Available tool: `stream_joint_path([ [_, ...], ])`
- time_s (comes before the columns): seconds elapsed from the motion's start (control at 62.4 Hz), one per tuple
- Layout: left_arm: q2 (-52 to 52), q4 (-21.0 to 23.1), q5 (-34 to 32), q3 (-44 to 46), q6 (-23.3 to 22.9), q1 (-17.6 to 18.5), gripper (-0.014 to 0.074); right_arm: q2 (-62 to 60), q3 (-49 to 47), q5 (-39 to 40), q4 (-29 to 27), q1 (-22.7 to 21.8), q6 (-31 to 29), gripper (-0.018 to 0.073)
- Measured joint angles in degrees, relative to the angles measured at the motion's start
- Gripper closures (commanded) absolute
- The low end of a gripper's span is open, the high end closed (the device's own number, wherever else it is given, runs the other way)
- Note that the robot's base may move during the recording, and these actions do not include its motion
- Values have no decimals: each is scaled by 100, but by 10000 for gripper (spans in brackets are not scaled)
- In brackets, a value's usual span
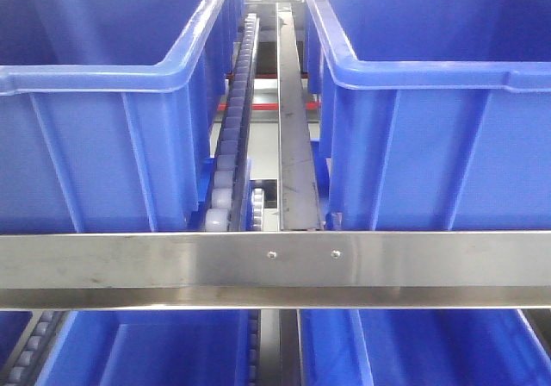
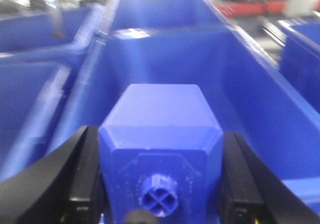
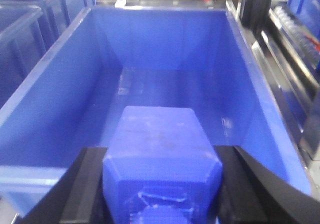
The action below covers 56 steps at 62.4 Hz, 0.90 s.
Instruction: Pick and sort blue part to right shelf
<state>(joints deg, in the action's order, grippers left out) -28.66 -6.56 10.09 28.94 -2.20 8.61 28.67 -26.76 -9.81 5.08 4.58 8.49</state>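
Observation:
The blue part (image 3: 157,134), a narrow blue block with sloped shoulders and a wide knob at its near end, is held in my right gripper (image 3: 161,153), whose black fingers (image 3: 87,184) press both its sides. It hangs over the open blue bin (image 3: 55,89). My left gripper (image 2: 160,136) is shut on another blue block (image 2: 162,109) with a tiny cross-slotted knob, above a blue bin (image 2: 250,89). The right shelf (image 1: 172,261) fills the front view: a steel front rail with two rivets, and deep blue bins behind it. Neither gripper shows in the front view.
White roller track (image 1: 228,162) and a steel divider (image 1: 293,119) run between the left bin (image 1: 95,145) and right bin (image 1: 448,145). More blue bins (image 1: 172,351) sit on the level below. A steel rack frame (image 3: 280,64) lies to the right of the bin.

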Motion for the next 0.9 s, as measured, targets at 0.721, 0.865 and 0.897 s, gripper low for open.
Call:
stream_joint_path([
  [0.721,-3956,0,-1080,1754,4,632,146,3797,-1103,1872,14,114,0,111],
  [0.865,-4221,123,-1092,1917,4,632,59,4024,-1153,1949,18,114,0,58],
  [0.897,-4234,135,-1092,1931,4,632,59,4036,-1153,1959,18,114,0,38],
])
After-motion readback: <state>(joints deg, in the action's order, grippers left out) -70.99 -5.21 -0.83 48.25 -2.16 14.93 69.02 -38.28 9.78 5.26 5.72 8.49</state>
